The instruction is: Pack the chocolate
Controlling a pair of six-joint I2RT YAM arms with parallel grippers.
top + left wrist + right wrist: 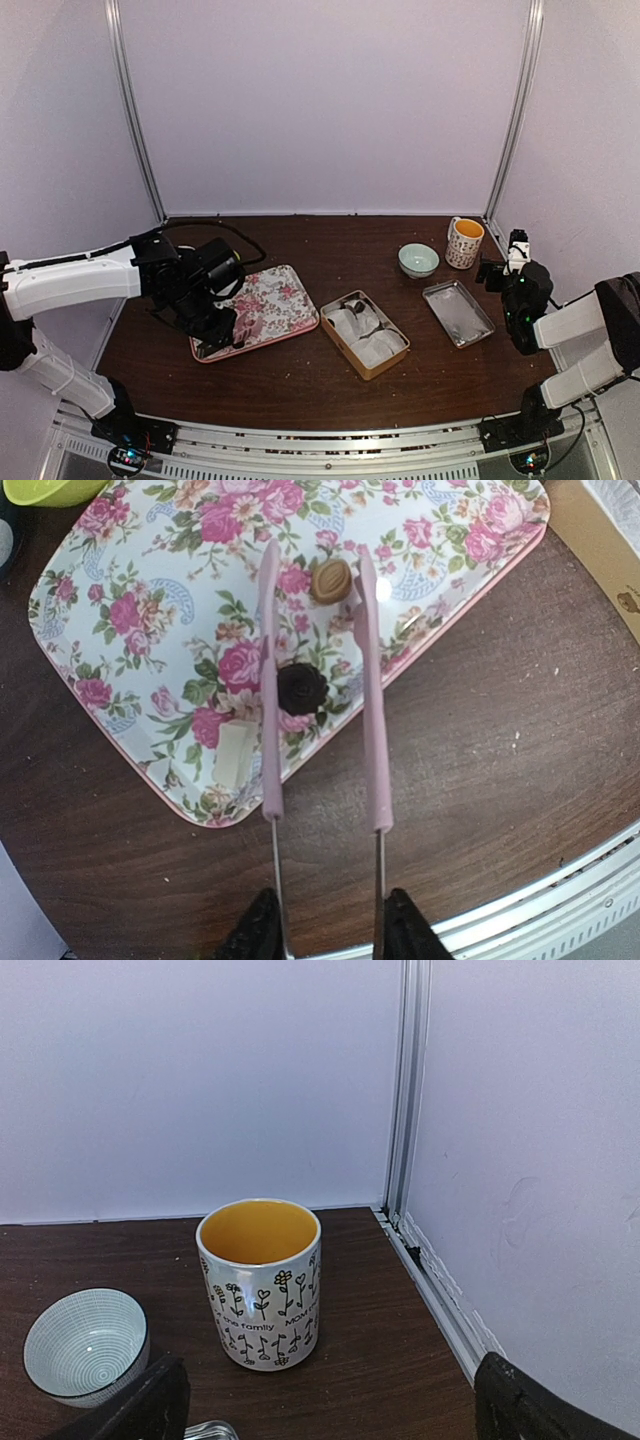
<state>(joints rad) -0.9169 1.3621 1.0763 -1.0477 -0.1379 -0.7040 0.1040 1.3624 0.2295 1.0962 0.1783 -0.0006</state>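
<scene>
Left gripper (330,932), bottom centre of its wrist view, clamps the thin metal handles of pink plastic tongs (374,730), arms apart around a dark brown ridged chocolate lump (301,687) on the glossy rose-print rectangular tray (130,610); a smooth tan oval chocolate (331,580) sits near the tips, a whitish chocolate block (232,753) lower left. Right gripper (330,1415) gapes wide, empty.

The left arm (70,280) reaches in from the side with its wrist bent down, and the left gripper (335,930) pinches the pink tongs (370,680), while the right arm (570,320) sits folded at its own side with the right gripper (503,262) held up and its fingers (150,1405) wide apart.
</scene>
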